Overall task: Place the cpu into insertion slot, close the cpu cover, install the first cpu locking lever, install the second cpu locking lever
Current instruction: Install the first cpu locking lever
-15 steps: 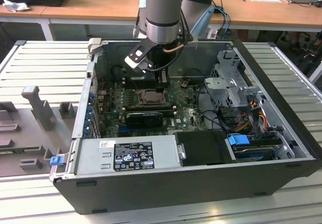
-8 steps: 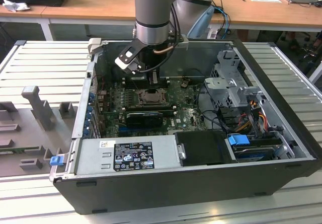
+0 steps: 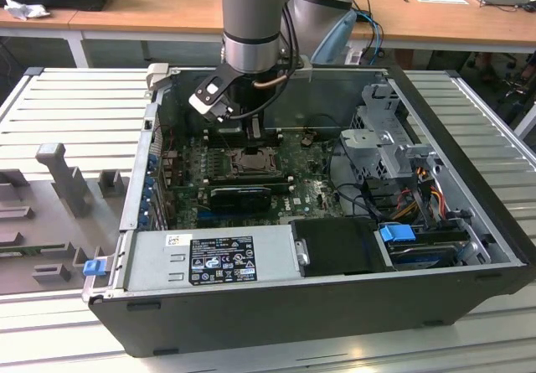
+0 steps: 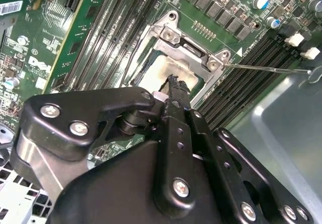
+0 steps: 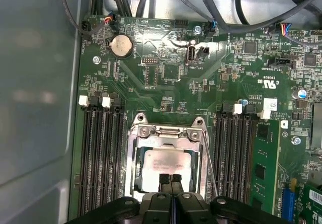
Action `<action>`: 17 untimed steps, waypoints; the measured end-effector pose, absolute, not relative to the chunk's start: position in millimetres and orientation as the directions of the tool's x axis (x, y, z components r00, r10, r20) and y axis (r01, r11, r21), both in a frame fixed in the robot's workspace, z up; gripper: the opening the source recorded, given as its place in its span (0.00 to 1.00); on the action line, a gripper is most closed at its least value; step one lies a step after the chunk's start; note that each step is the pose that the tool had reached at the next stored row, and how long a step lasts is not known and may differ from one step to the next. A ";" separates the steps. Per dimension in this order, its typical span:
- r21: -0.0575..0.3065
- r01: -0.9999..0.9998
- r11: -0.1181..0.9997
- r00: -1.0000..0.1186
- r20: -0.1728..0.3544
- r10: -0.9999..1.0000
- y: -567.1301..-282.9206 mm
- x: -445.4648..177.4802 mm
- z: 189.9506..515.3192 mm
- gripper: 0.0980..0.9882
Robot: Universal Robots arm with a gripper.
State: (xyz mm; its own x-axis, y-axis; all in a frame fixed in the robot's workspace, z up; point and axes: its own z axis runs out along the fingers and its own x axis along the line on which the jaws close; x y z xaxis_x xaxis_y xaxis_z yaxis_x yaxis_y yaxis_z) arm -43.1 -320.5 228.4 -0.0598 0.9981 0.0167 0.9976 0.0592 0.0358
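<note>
In the exterior view my gripper [image 3: 247,134] hangs over the insertion slot [image 3: 251,162], about 1 o'clock from the power supply box [image 3: 209,257]. In the second wrist view its fingers are pressed together, empty, by the cpu cover [image 4: 193,50], and one locking lever [image 4: 271,69] sticks out loose. In the first wrist view the cpu [image 5: 166,163] lies seated under the cover; I judge that an off-centre push could scrape it or snag the lever.

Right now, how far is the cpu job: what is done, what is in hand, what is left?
Done: the cpu lies in the slot, and the cover looks lowered around it. In hand: the shut tool sits over the cpu's edge, holding nothing. Left: one lever sticks out and looks unlatched; the other I cannot judge.
</note>
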 end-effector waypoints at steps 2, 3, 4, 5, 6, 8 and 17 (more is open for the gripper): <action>0.036 0.998 0.059 -0.060 0.017 0.998 -320.5 -43.1 230.7 0.01; 0.036 0.998 0.059 -0.060 0.017 0.998 -320.5 -43.1 231.5 0.01; 0.036 0.998 0.059 -0.060 0.017 0.998 -320.5 -43.1 232.5 0.01; 0.036 0.998 0.059 -0.060 0.017 0.998 -320.5 -43.1 233.3 0.01; 0.036 0.998 0.059 -0.060 0.017 0.998 -320.5 -43.1 234.2 0.01; 0.036 0.998 0.059 -0.060 0.017 0.998 -320.5 -43.1 236.4 0.01; 0.036 0.998 0.059 -0.060 0.017 0.998 -320.5 -43.1 244.5 0.01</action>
